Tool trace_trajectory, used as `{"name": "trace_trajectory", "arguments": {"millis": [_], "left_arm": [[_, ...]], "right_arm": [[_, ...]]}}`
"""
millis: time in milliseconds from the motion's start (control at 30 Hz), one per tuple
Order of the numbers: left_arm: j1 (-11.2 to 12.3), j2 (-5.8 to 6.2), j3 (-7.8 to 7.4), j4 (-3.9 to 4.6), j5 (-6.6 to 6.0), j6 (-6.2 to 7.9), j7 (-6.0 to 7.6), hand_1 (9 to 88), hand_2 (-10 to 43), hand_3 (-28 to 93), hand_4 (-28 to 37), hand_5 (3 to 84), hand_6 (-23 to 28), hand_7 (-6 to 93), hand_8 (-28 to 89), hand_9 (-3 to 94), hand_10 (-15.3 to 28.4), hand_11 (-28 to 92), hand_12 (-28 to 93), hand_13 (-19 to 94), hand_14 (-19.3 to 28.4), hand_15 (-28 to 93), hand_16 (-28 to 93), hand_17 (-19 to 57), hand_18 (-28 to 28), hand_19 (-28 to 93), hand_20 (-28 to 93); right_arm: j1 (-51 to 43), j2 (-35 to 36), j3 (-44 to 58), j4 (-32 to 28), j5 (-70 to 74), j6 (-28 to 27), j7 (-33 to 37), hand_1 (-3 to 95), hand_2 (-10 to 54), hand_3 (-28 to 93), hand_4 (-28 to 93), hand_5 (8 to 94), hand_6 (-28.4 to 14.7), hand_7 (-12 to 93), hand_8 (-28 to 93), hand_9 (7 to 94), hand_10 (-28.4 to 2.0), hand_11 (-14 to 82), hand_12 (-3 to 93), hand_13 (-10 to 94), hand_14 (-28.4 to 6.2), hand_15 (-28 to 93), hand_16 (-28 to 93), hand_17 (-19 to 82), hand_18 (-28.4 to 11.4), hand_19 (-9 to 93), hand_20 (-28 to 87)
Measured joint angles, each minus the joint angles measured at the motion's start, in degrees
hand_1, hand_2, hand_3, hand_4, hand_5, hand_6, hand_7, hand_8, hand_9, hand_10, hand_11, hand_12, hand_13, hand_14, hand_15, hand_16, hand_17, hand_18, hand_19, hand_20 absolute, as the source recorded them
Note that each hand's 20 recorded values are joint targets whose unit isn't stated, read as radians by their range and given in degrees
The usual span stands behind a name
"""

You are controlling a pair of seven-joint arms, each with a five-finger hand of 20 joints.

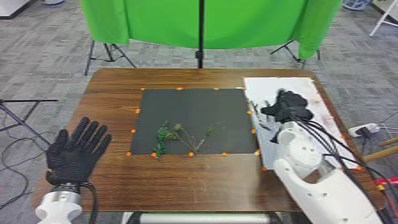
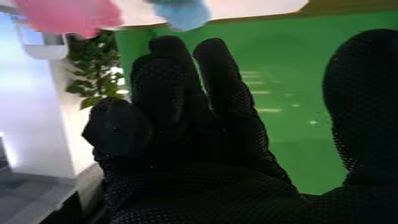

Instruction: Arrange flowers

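1. Near the table's [image 1: 191,187] right edge, my right hand [image 1: 290,104], fingers loosely apart, is beside dark stems [image 1: 258,109].
2. They lie just left of it, running roughly near-to-far; my left hand [image 1: 75,156] is farther.

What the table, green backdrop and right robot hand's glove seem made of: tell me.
Table: wood or veneer, smooth-looking, by its streaky grain.
Green backdrop: likely matte cloth, by its hanging folds.
Black glove on the right robot hand: matte fabric, by its fine mesh texture; a rubbery coating is possible.
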State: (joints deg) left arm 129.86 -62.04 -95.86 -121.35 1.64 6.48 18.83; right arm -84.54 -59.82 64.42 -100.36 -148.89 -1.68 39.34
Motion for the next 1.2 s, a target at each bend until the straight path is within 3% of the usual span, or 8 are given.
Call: {"name": "trace_trajectory", "arguments": {"millis": [333, 433, 500, 600, 733, 833, 933, 1200], "left_arm": [[-0.4, 0.0, 0.47, 0.07, 0.15, 0.06, -0.29, 28.2, 11.0, 79, -28.3, 44.0, 9.6, 9.0, -8, 36.8, 15.0, 16, 9, 26, 16.1, 29, -6, -7.7, 13.3, 32, 11], [-0.4, -0.14, 0.5, 0.07, 0.49, 0.08, -0.33, 28.0, 11.1, 79, -28.3, 43.9, 9.6, 9.0, -8, 36.7, 15.1, 16, 10, 26, 16.0, 29, -6, -7.8, 13.3, 32, 11], [-0.4, -0.29, 0.48, 0.05, 1.2, 0.2, -0.66, 28.1, 11.0, 79, -28.3, 43.8, 9.7, 8.9, -8, 36.6, 15.2, 16, 10, 26, 16.0, 29, -6, -7.8, 13.3, 32, 11], [-0.4, -0.47, 0.46, 0.04, 1.83, 0.3, -1.14, 28.1, 11.1, 78, -28.3, 43.8, 9.6, 8.9, -8, 36.5, 15.2, 16, 10, 26, 16.0, 29, -6, -7.9, 13.4, 32, 11], [-0.5, -0.57, 0.45, 0.05, 1.94, 0.38, -1.8, 28.9, 9.5, 78, -28.2, 43.7, 9.7, 8.9, -8, 36.4, 15.2, 16, 10, 26, 16.0, 29, -6, -7.9, 13.3, 32, 11], [-0.8, -0.66, 0.46, 0.18, 1.99, 0.38, -2.4, 29.8, 8.2, 78, -28.0, 43.6, 9.8, 8.9, -8, 36.3, 15.2, 16, 10, 26, 16.0, 29, -6, -8.0, 13.3, 32, 11], [-1.1, -0.79, 0.47, 0.33, 1.95, 0.33, -2.81, 30.0, 7.6, 78, -27.7, 43.6, 9.9, 8.9, -8, 36.2, 15.1, 16, 10, 26, 16.0, 29, -6, -8.1, 13.3, 32, 11], [-1.3, -1.33, 0.42, 0.79, 1.44, -0.22, -3.81, 30.1, 6.7, 78, -27.6, 43.3, 9.9, 8.6, -8, 36.1, 15.2, 16, 10, 25, 16.0, 29, -6, -8.1, 13.3, 32, 11]], "right_arm": [[3.9, -2.3, -3.1, 3.9, -0.6, -4.2, -1.4, 28.4, -9.5, 65, -28, 54.4, -9.9, 19, -11, 55.7, -23.4, 20.4, 16.8, 51, -21.8, 79, 26, 39, -28.3, 93, 66], [5.6, -2.9, -3.8, 6.3, -0.7, -8.0, -1.6, 33.3, -9.5, 60, -28, 53.3, -10.4, 20, -10, 55.6, -23.7, 19.7, 16.5, 51, -21.7, 79, 25, 39, -28.3, 93, 67], [6.3, -3.1, -4.1, 7.4, -0.8, -9.6, -1.6, 36.5, -9.5, 64, -28, 53.4, -10.3, 24, -11, 56.9, -23.1, 20.1, 16.3, 53, -20.6, 79, 25, 39, -28.0, 93, 67], [7.1, -3.7, -4.7, 8.0, -1.0, -9.7, -1.6, 42.8, -9.5, 73, -28, 55.3, -7.9, 30, -14, 62.8, -20.1, 21.6, 16.0, 58, -17.4, 77, 26, 39, -26.8, 93, 66], [8.4, -5.0, -5.6, 9.5, -1.4, -9.2, -3.2, 51.8, -9.5, 79, -28, 64.9, -3.1, 29, -16, 73.9, -14.5, 18.6, 17.8, 70, -11.9, 70, 31, 40, -25.6, 93, 61], [8.9, -5.9, -5.2, 11.0, -2.6, -7.9, -4.9, 59.5, -9.5, 71, -28, 68.4, -1.8, 34, -3, 81.7, -11.6, 9.6, 28.5, 73, -10.2, 68, 38, 40, -25.4, 93, 60], [8.9, -6.6, -4.1, 12.1, -3.8, -6.1, -6.8, 64.8, -9.5, 68, -28, 75.5, -0.9, 39, 2, 90.6, -8.5, 8.9, 37.6, 77, -9.0, 68, 39, 41, -25.6, 93, 57], [6.8, -7.0, -2.8, 11.9, -3.3, -0.3, -6.4, 64.7, -9.5, 72, -28, 79.3, -0.6, 40, 7, 93.7, -7.6, 11.9, 41.0, 79, -8.7, 69, 39, 41, -27.0, 93, 55]]}}
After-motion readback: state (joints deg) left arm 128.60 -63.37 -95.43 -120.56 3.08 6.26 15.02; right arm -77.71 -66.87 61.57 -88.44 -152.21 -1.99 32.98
